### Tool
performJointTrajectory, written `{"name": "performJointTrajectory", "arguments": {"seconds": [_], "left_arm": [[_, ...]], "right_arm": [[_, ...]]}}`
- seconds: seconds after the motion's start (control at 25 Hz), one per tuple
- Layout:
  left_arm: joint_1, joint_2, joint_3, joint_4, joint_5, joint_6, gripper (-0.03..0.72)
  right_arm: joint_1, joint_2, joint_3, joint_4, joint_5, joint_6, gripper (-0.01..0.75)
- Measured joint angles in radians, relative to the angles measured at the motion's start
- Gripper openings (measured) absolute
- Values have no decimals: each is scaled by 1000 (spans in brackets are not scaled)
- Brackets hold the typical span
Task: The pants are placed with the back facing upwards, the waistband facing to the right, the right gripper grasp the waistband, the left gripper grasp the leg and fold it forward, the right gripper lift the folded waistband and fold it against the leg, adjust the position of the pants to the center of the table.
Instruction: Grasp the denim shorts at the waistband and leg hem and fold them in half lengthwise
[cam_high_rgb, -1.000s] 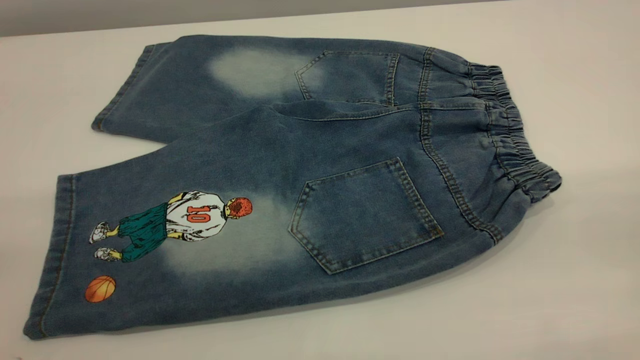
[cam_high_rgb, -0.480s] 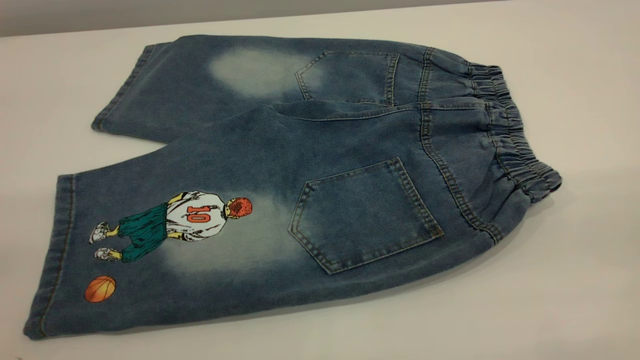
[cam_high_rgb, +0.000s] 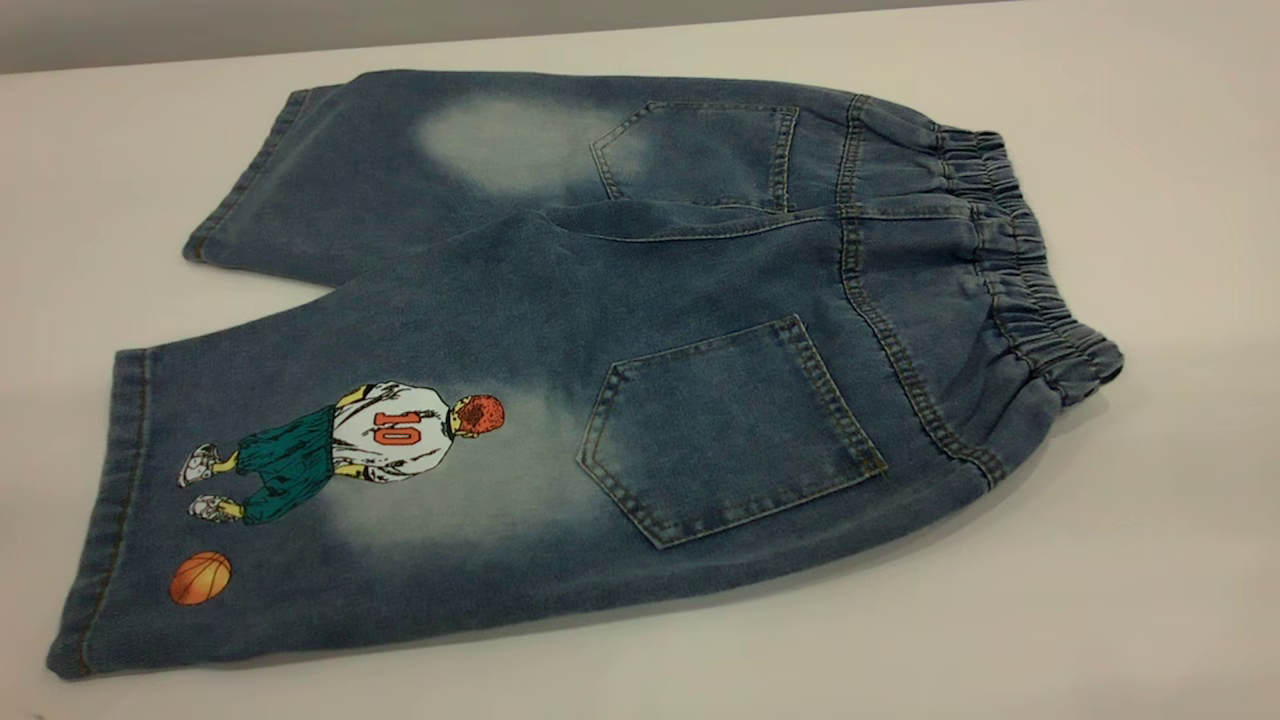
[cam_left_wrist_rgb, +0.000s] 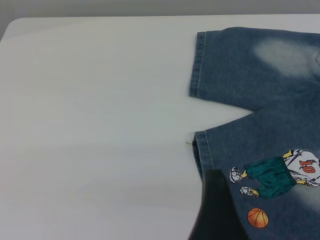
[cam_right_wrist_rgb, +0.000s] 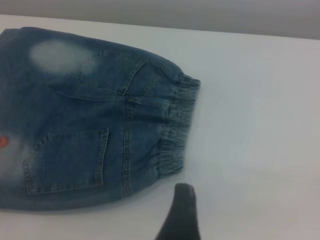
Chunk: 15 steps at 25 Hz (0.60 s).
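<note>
table (cam_high_rgb: 1150, 560): white, matte | wall (cam_high_rgb: 200, 25): plain grey behind far edge | light: soft, even

Each wrist view shows one dark finger (cam_right_wrist_rgb: 180, 215) — matte, rounded, tapering — nothing more.

You are looking at a plain white bench (cam_high_rgb: 1150, 560) that is lying bare and smooth around the work. Its surface is catching soft, even light, and a faint shadow is falling across it on the right. Behind the far edge of the bench a grey wall (cam_high_rgb: 200, 30) is running across the top of the exterior view, and it is showing as a band in both wrist views too.
</note>
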<state>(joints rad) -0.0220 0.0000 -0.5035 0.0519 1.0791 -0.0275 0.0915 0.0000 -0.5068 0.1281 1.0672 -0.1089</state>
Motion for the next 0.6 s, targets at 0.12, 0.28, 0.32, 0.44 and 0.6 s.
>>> {"name": "performJointTrajectory", "arguments": {"seconds": [0.12, 0.28, 0.32, 0.44, 0.6], "left_arm": [[0, 0, 0, 0, 0, 0, 444], [0, 0, 0, 0, 0, -1, 444], [0, 0, 0, 0, 0, -1, 444], [0, 0, 0, 0, 0, -1, 444], [0, 24, -7, 0, -4, -2, 444]], "right_arm": [[0, 0, 0, 0, 0, 0, 571], [0, 0, 0, 0, 0, 0, 571], [0, 0, 0, 0, 0, 0, 571], [0, 0, 0, 0, 0, 0, 571], [0, 0, -6, 1, -5, 26, 571]]}}
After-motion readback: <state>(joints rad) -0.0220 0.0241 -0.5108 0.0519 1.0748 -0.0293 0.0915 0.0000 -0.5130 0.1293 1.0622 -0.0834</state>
